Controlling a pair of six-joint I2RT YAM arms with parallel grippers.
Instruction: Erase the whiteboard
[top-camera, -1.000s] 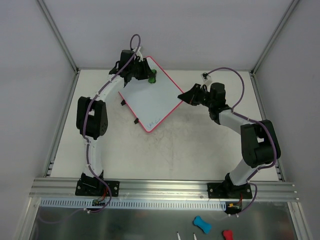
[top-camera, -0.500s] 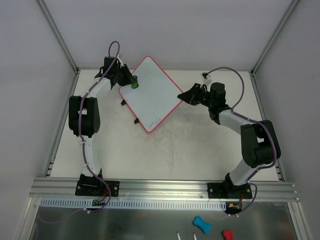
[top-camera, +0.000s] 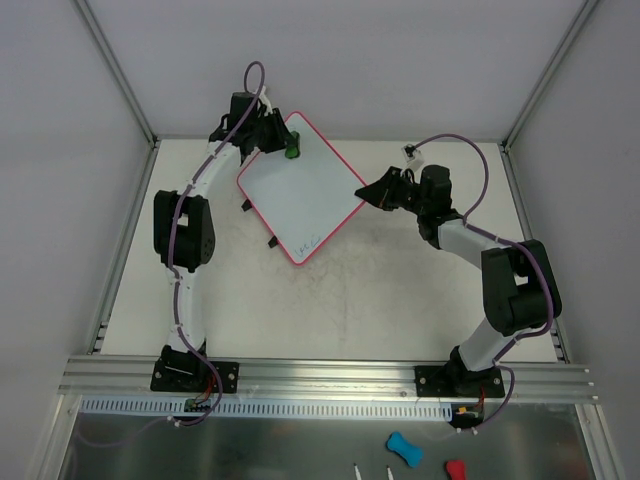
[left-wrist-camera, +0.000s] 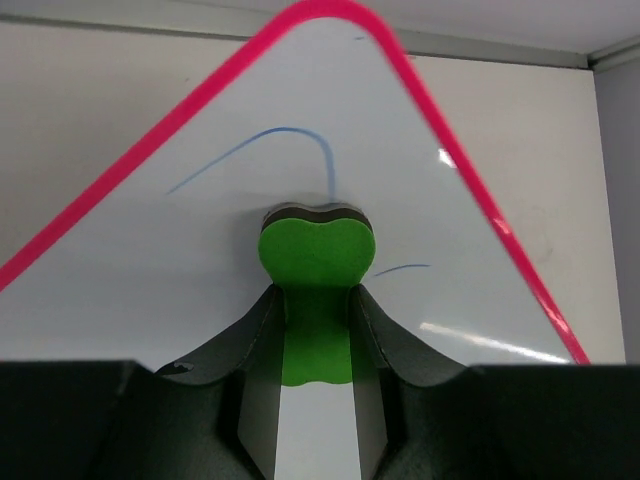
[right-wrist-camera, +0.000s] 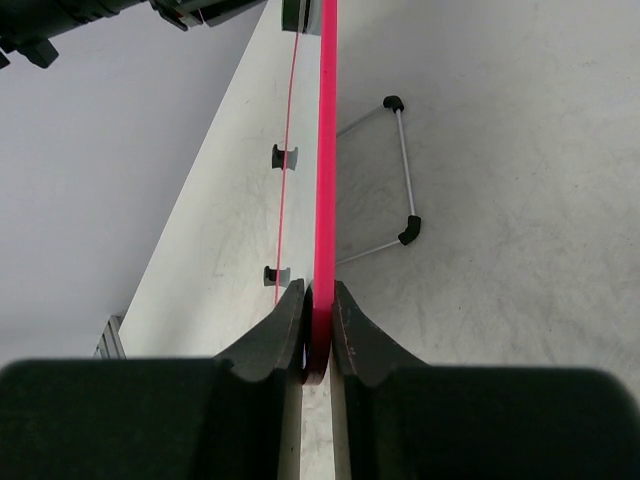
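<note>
The whiteboard, white with a red-pink rim and two black clips on its left edge, is held tilted above the table at the back centre. My right gripper is shut on its right corner; the rim runs edge-on between the jaws. My left gripper is shut on the green bone-shaped eraser, pressed on the board near its far corner. Blue pen lines remain around the eraser. More blue marks sit near the board's near corner.
A wire stand sticks out behind the board above the table. White walls and metal frame posts enclose the table. A blue eraser and a red one lie on the metal shelf in front of the arm bases.
My left gripper with the green eraser swept from the board's far corner left to its left corner, then back right toward the far corner. The right gripper and board stayed put.
</note>
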